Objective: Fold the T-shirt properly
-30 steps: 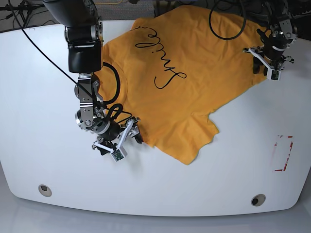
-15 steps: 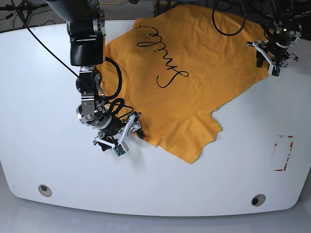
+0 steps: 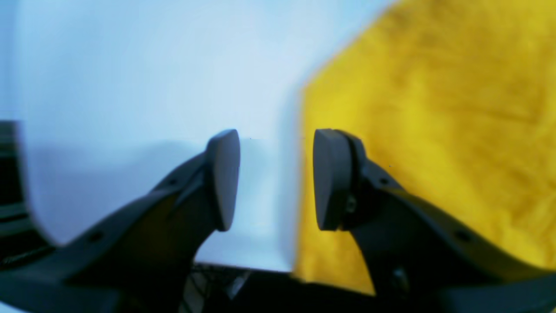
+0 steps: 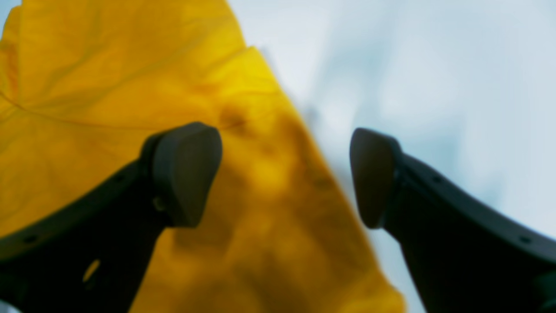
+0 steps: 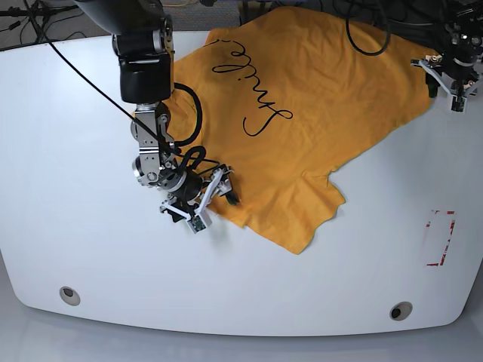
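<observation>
- White rounded tabletop [image 5: 75,249]: bare white surface across the whole left side and the near strip; two small round grommets near the front edge, one left [image 5: 69,294], one right [image 5: 401,310].
- Right gripper [image 5: 205,205], left of centre in the base view: low over the table at the near-left hem of the shirt. Wrist view: jaws wide apart, nothing between them; one finger [image 4: 184,171] over fabric, the other over bare table, hem edge running diagonally through the gap. Contact with the cloth: cannot tell.
- Mustard orange-yellow short-sleeved cotton T-shirt [image 5: 317,113] with black cursive "Smile" script [image 5: 249,87]: spread flat, rotated diagonally, from the far-centre of the table down to a corner near centre [image 5: 298,245]. Far edge reaches the table's back rim. Near-right edge has a notch and a small folded flap around [image 5: 336,192]. Some wrinkles, mostly flat.
- Black cable loop [image 5: 185,113] lies on the shirt's left part beside the right arm.
- Right of the shirt: open white table down to the front edge; red-marked rectangle outline [image 5: 439,237] near the right rim.
- Left gripper [image 5: 453,75], far right: at the shirt's far-right corner. Wrist view (blurred): jaws partly open, empty gap; one pad [image 3: 223,178] over white table, the other sits over the yellow edge, the cloth's vertical edge just inside the gap. Not gripping anything visible.
</observation>
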